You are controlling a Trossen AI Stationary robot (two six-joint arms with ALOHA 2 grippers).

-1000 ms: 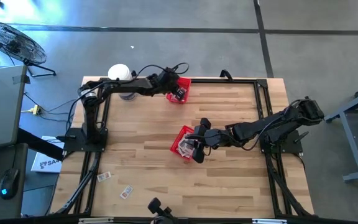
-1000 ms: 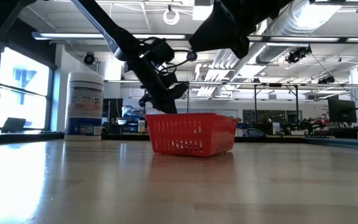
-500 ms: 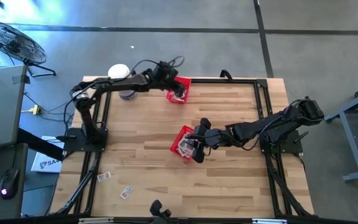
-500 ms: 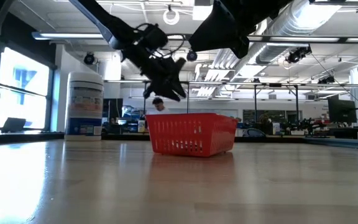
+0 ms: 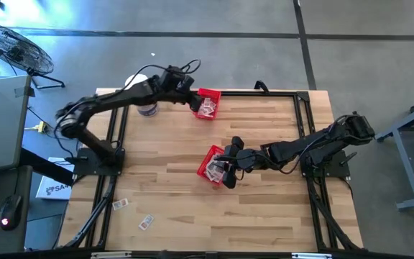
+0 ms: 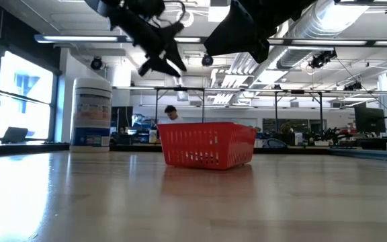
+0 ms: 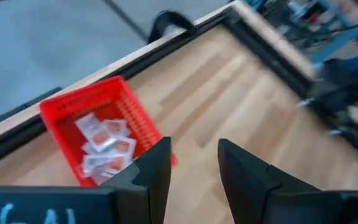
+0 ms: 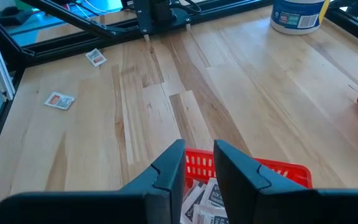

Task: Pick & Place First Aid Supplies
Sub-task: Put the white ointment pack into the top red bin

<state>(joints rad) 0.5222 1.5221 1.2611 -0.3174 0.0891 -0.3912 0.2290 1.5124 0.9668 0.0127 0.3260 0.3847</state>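
Now lifted clear of the far basket [image 5: 208,103] with fingers parted and empty, left gripper [image 5: 186,96], its packet apparently dropped among the packets [image 7: 104,144] there; unmoved over the near basket [image 5: 211,165], right gripper [image 5: 226,167], fingers part-open, nothing visibly held.

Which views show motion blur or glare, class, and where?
Left wrist view: the far table edge and room are smeared by motion, while the red basket of packets stays fairly clear. Low view: window light glares off the table at left. High view: glare on the floor at upper left.
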